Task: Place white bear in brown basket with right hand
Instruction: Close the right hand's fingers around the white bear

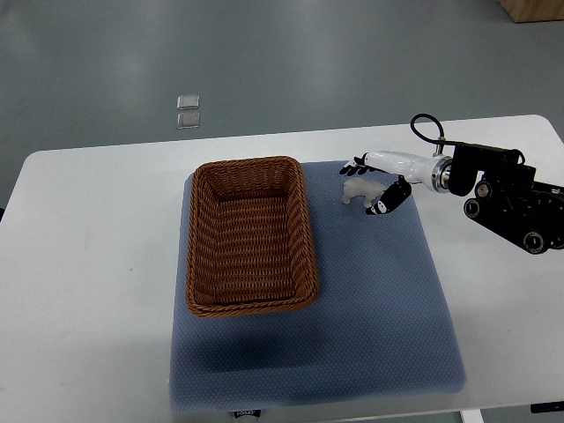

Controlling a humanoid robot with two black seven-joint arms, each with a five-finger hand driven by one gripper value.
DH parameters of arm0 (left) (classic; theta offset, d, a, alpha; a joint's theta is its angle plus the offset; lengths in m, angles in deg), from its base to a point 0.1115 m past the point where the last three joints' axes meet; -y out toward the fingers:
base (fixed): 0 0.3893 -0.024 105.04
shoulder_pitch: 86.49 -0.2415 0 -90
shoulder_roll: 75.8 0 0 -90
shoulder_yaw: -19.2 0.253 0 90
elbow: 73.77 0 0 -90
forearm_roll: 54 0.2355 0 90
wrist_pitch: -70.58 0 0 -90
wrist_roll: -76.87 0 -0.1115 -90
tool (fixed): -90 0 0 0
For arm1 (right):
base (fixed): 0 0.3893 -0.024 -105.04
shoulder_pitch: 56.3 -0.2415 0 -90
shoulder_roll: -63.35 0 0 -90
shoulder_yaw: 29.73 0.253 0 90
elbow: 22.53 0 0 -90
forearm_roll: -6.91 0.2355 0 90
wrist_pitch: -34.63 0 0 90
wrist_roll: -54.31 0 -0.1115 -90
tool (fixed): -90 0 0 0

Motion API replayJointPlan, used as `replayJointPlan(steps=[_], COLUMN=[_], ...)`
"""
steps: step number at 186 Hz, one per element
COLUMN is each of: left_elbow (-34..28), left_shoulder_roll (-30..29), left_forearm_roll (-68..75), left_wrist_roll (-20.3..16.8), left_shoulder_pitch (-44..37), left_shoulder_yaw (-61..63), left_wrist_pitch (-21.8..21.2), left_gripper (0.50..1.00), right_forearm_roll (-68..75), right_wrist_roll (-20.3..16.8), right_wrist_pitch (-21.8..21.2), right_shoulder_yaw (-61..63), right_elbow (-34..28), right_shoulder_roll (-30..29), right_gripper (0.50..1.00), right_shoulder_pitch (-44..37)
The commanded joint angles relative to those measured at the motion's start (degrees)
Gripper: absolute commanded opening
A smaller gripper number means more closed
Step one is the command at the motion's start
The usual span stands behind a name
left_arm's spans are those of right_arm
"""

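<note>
The right hand (377, 187) curls loosely around the small white plush bear (357, 193) on the blue mat (370, 308). The bear lies at three o'clock from the empty brown woven wicker basket (251, 235).

Looks like a lab or test room: plain white table (88, 229) with blue mat (379, 300) as staged work surface, bare grey floor (264, 62) with small taped markers (188, 112), cardboard box corner (533, 9) top right.
</note>
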Motion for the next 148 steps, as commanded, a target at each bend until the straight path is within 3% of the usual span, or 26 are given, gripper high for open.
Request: replayJointPlan(steps=[1,29,78,114,127,133,148], left_elbow=[0.0,0.0,0.0,0.0,0.0,0.0,0.0], left_shoulder_roll=[0.0,0.0,0.0,0.0,0.0,0.0,0.0], left_forearm_roll=[0.0,0.0,0.0,0.0,0.0,0.0,0.0], left_wrist_roll=[0.0,0.0,0.0,0.0,0.0,0.0,0.0], left_shoulder_pitch=[0.0,0.0,0.0,0.0,0.0,0.0,0.0], left_shoulder_yaw=[0.0,0.0,0.0,0.0,0.0,0.0,0.0], left_wrist_pitch=[0.0,0.1,0.0,0.0,0.0,0.0,0.1], left_gripper=[1.0,1.0,1.0,1.0,1.0,1.0,1.0], right_forearm_roll=[-0.6,-0.7,-0.8,-1.6,-1.7,-1.7,-1.8], right_wrist_roll=[0.0,0.0,0.0,0.2,0.2,0.2,0.2], right_wrist_pitch=[0.8,1.4,1.1,0.9,0.9,0.8,0.8], right_shoulder_yaw=[-0.6,-0.7,-0.8,-2.8,-3.2,-3.3,-3.3], right_elbow=[3.3,4.8,4.7,4.6,4.6,4.6,4.6], right_shoulder_roll=[-1.4,-2.1,-2.2,-2.2,-2.2,-2.2,-2.2], right_gripper=[0.809,0.793,0.705,0.682,0.639,0.584,0.507], right_shoulder_pitch=[-0.1,-0.5,-1.6,-1.8,-1.9,-1.9,-1.9])
